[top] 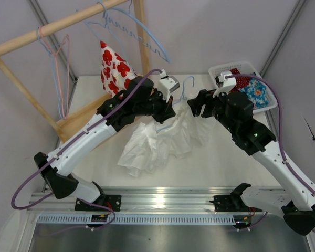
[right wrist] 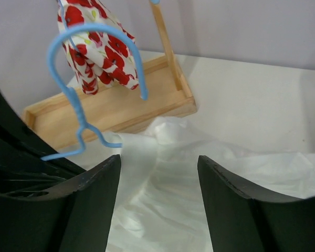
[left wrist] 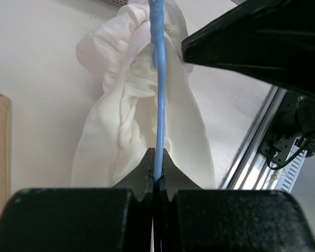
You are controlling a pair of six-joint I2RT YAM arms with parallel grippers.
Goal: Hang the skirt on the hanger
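Observation:
The white skirt [top: 163,139] hangs in the air above the table between both arms. A light-blue wire hanger [top: 188,84] stands over it, hook pointing away from the arms. My left gripper [top: 165,113] is shut on the hanger's thin wire [left wrist: 158,105], which runs from the jaws across the skirt [left wrist: 131,131]. In the right wrist view the hanger hook [right wrist: 102,26] curves at upper left and one hanger arm ends in a fold of the skirt [right wrist: 168,199]. My right gripper [top: 195,107] hovers open just above the cloth, jaws [right wrist: 158,168] wide apart, gripping nothing.
A wooden rack stands at the back left, with its base [top: 79,118] on the table. A red-flowered garment [top: 113,65] and spare hangers [top: 58,73] hang from it. A white basket [top: 268,105] of coloured cloth sits at the back right. A metal rail [top: 163,199] runs along the near edge.

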